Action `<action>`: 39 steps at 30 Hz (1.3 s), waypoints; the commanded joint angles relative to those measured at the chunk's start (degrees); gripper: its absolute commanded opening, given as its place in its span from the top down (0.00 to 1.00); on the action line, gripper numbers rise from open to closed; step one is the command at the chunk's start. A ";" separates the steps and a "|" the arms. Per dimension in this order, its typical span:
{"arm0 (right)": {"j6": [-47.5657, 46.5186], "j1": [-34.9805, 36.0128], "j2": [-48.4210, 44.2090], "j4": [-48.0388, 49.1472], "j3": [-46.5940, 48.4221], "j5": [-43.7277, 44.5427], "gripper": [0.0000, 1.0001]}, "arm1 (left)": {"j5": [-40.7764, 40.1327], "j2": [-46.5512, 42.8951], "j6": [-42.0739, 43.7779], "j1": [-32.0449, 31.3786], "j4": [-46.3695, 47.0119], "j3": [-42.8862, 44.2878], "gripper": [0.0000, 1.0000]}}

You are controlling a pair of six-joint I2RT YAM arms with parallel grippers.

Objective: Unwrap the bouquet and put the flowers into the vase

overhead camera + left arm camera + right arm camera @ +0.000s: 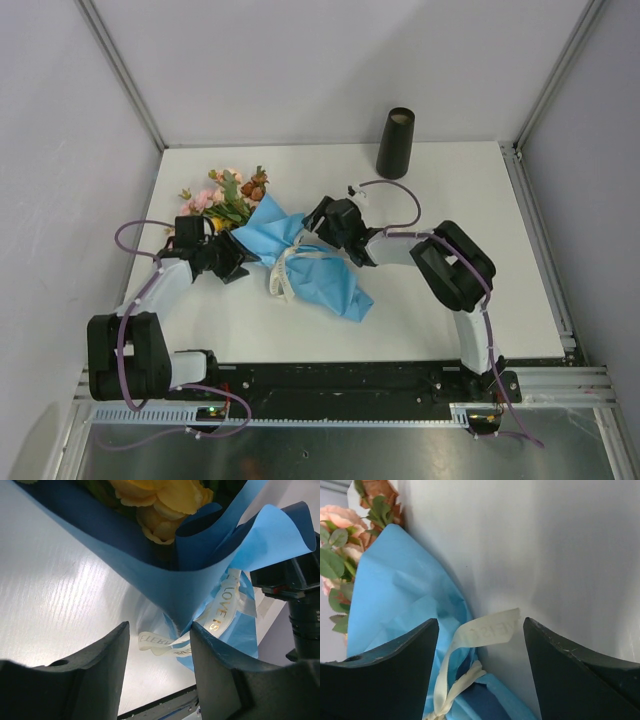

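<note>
Find the bouquet (pixel 300 255) lying on its side left of the table's (pixel 470 200) middle, wrapped and tied. Note the flowers (pixel 228 197) pointing at the far left corner and the blue paper (pixel 395 595) trailing toward the near edge. Note also the vase (pixel 396 143) upright at the far edge, right of centre, well apart. Judged as the untying step: go for the cream ribbon (pixel 220 607) first, not the wrap. Use the left gripper (pixel 159 630) as the anchor. Fingers moderately parted there, a folded tip of the paper dipping between them just beside one finger, nothing clamped. Close only on paper, to spare the flowers. Bring the right gripper (pixel 480 625), fingers spread wide and empty, onto the loose ribbon tail lying between them. Pinch near its free end and pull low along the table rather than upward, to avoid dragging the whole bunch. Reads "LOVE IS" in gold on the ribbon from the left wrist view, plus a fragment "ETERN", probably part of "eternal", cut off by a fold. Shows faint and reversed from the right wrist, so nothing further to read there. No brand or label visible elsewhere.
</note>
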 commanded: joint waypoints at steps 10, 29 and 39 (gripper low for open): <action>8.91 -0.67 6.31 6.87 2.67 -3.28 0.35 | 0.78 0.09 1.04 0.79 0.28 1.89 0.45; -7.36 1.22 -6.28 6.03 0.83 0.76 1.00 | -2.34 1.98 -2.08 0.97 0.28 4.42 0.44; -16.18 3.40 -15.25 7.16 -1.83 1.33 1.00 | -3.76 2.97 -2.57 0.99 0.45 4.24 0.72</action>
